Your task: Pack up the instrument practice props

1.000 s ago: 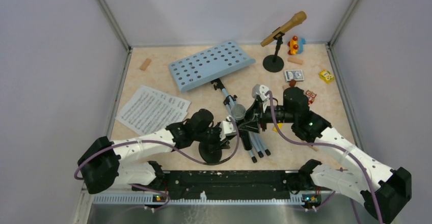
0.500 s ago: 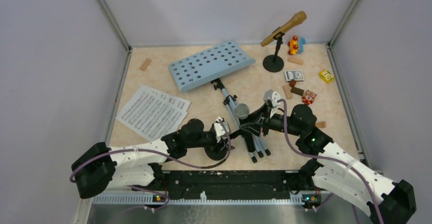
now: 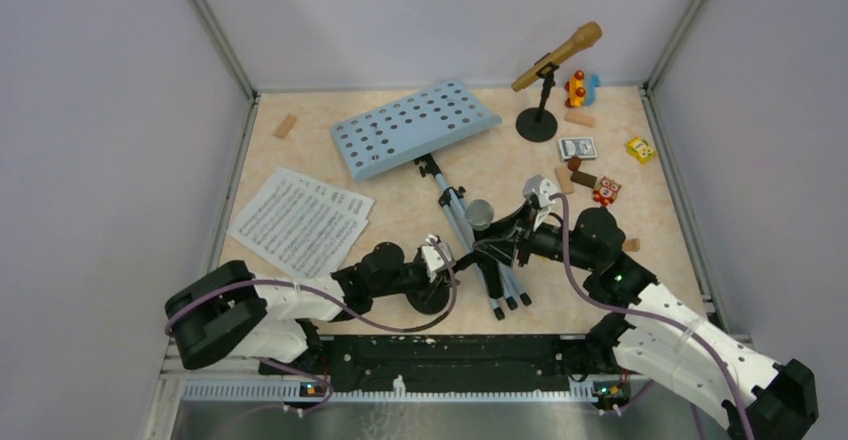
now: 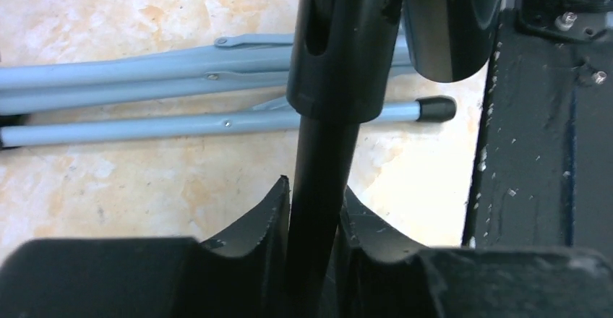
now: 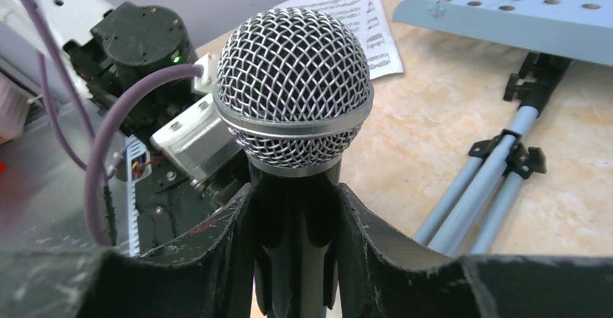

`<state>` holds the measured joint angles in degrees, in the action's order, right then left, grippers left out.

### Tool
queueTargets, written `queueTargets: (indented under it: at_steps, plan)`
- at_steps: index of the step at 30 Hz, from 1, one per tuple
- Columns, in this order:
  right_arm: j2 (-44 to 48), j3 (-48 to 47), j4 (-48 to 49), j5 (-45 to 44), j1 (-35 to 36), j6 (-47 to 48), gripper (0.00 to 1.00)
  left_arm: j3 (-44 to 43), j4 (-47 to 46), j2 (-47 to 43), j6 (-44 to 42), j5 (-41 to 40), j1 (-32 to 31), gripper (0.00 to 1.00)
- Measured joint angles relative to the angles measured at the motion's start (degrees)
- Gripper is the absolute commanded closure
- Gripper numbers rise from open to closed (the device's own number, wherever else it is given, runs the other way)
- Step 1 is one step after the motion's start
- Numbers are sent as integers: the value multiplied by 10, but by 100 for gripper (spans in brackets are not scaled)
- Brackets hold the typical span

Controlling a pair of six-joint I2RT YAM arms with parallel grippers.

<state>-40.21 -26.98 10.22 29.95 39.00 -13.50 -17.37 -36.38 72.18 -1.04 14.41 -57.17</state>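
My left gripper is shut on the black stem of a mic holder, whose round base is near the front edge. My right gripper is shut on the black microphone, just below its silver mesh head. The holder's clip is by the microphone body. The light blue music desk lies flat, its grey tripod legs running under both grippers. The music sheets lie at the left. A gold microphone rests on its holder at the back right.
A playing-card box, colourful toys, a yellow block and small wooden blocks lie at the back right. Another wooden block lies at the back left. Walls close in three sides. The black arm mount runs along the front.
The right wrist has drawn back to the right and the microphone head has shifted slightly right. The left arm has dropped lower along the front edge, still gripping the stem.
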Motion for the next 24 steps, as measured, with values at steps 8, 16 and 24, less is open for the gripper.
queueTargets:
  at_steps: [8,16,24]
  plan:
    - [31,-2,-34,-47,-1,15,70,-40,-28,70,-28,22,-17,100]
    - [29,-32,-91,-62,0,35,52,-83,17,90,-54,-19,-50,100]
    - [2,-73,-151,-61,3,62,96,-91,32,90,-56,-38,-64,100]
